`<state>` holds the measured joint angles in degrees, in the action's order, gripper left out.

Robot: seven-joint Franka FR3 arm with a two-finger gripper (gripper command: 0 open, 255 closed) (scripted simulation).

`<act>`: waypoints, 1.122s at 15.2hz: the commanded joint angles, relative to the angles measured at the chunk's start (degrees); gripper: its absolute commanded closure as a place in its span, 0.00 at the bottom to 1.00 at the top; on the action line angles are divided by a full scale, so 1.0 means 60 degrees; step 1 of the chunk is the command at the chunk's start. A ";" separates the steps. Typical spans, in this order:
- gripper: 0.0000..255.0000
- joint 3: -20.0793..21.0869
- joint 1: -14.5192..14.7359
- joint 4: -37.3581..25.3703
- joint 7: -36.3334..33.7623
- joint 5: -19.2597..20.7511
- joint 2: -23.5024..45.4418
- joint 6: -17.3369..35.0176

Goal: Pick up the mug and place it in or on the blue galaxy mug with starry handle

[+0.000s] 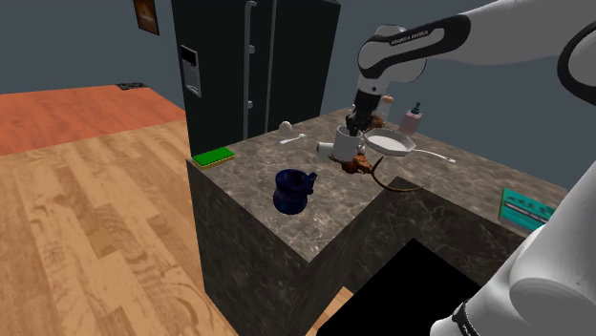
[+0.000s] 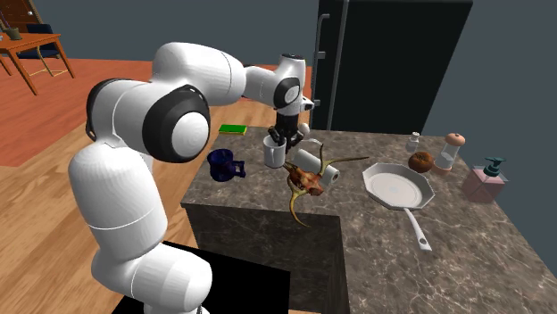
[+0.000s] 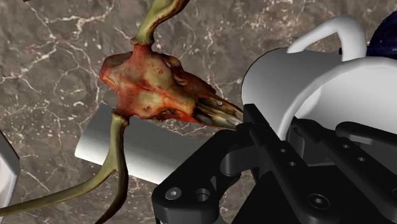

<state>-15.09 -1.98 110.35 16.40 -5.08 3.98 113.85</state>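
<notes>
**Item:** white mug (image 1: 342,145), upright, just beside the horned skull (image 1: 360,164) on the marble counter (image 1: 248,172).
**Gripper** (image 1: 354,132): came from above, fingers clamped across the mug's wall.
**Target:** blue galaxy mug (image 1: 291,189) stood apart at 8 o'clock from the gripper in the shoulder view, mouth up.

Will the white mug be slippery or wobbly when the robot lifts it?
Probably stiff: the white mug looks hard and smooth, so maybe slippery. The gripper pinches just one side of its rim, so it might tilt. It looks empty, likely light.
</notes>
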 commanded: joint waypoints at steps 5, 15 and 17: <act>1.00 -0.0003 0.0005 -0.0556 -0.0083 0.0074 -0.0177 -0.0724; 1.00 0.0319 0.0357 -0.0916 -0.0854 0.0220 -0.0653 -0.1496; 1.00 0.0545 0.0585 -0.0736 -0.1320 0.0264 -0.0857 -0.1487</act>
<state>-12.70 0.63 105.01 10.39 -3.71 -0.23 104.79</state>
